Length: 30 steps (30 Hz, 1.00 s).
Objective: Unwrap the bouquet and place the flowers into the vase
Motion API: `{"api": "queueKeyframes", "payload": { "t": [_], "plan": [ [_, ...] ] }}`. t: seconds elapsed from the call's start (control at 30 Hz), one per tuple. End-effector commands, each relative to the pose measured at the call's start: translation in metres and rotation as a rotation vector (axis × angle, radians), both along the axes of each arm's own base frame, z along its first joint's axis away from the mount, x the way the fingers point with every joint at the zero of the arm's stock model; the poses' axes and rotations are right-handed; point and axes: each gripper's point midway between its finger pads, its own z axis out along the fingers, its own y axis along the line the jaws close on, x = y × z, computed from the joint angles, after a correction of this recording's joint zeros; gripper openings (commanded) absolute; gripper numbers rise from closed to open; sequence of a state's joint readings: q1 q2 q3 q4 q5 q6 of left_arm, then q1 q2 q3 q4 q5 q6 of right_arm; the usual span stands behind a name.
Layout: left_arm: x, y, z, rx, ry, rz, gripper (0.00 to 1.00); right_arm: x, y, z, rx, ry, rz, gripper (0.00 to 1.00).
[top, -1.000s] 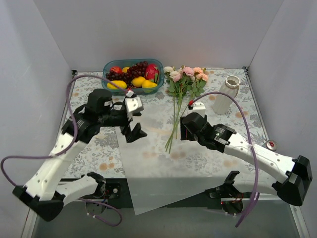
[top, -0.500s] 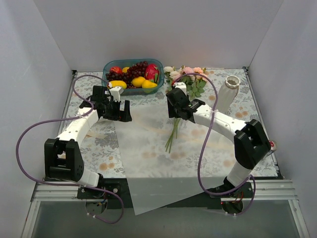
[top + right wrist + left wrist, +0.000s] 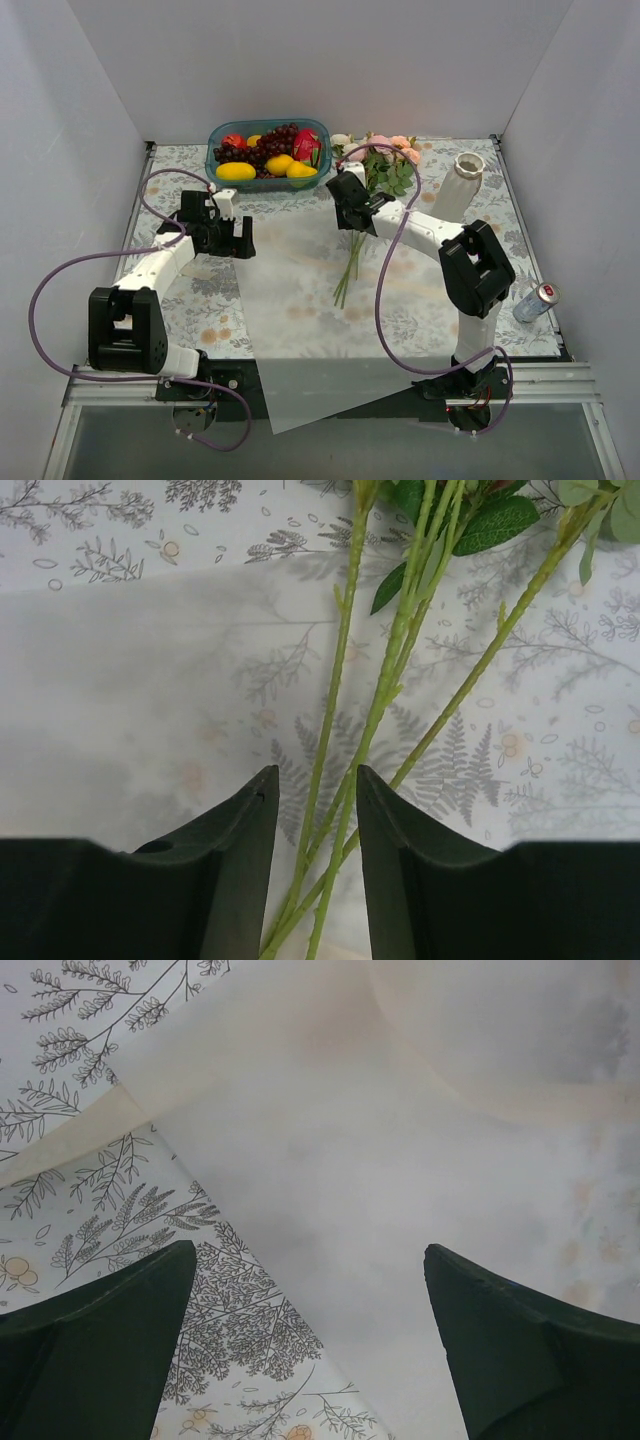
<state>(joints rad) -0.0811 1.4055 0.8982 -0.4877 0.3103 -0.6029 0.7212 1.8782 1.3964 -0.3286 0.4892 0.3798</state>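
Observation:
The flowers [image 3: 372, 172] lie loose on the table, blooms toward the far edge and long green stems [image 3: 385, 695] running toward me over the unwrapped sheet of white translucent paper [image 3: 300, 300]. My right gripper [image 3: 352, 220] hangs low over the stems. Its jaws stand narrowly apart in the right wrist view [image 3: 317, 772], with several stems passing beneath them and a gap still showing. My left gripper [image 3: 246, 240] is wide open just above the paper's left edge [image 3: 308, 1248], holding nothing. The white ribbed vase [image 3: 457, 187] stands upright right of the blooms.
A blue bowl of fruit [image 3: 268, 152] sits at the far edge, left of the blooms. A drinks can [image 3: 531, 302] is near the table's right edge. The paper [image 3: 400, 1160] overhangs the near edge. White walls close in three sides.
My right arm has swung in over the stems and its jaws have narrowed above them. My left arm has drawn back to the paper's left edge, still wide open.

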Motion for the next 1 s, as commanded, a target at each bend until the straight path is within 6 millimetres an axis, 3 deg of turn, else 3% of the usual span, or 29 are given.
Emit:
{"api": "queueKeyframes", "payload": {
  "t": [0.0,0.3,0.53,0.63,0.8,0.97],
  "plan": [
    [-0.004,0.005,0.026,-0.017,-0.064,-0.004,0.98,0.034,-0.004,0.015,0.066,-0.053,-0.057,0.44],
    [-0.022,0.008,0.040,0.001,-0.108,-0.024,0.98,0.049,-0.004,0.003,0.047,-0.016,-0.059,0.44],
    [-0.024,0.008,0.058,0.007,-0.153,-0.039,0.98,0.054,-0.005,-0.014,0.023,0.025,-0.069,0.44],
    [-0.025,0.009,0.058,0.016,-0.144,-0.047,0.98,0.052,-0.014,-0.020,0.016,0.040,-0.093,0.45],
    [-0.026,0.008,0.054,0.013,-0.141,-0.052,0.98,0.053,-0.012,-0.009,0.042,0.010,-0.078,0.52],
    [-0.031,0.007,0.048,0.011,-0.125,-0.058,0.98,0.051,-0.019,-0.014,0.028,0.021,-0.088,0.53]
  ]
}}
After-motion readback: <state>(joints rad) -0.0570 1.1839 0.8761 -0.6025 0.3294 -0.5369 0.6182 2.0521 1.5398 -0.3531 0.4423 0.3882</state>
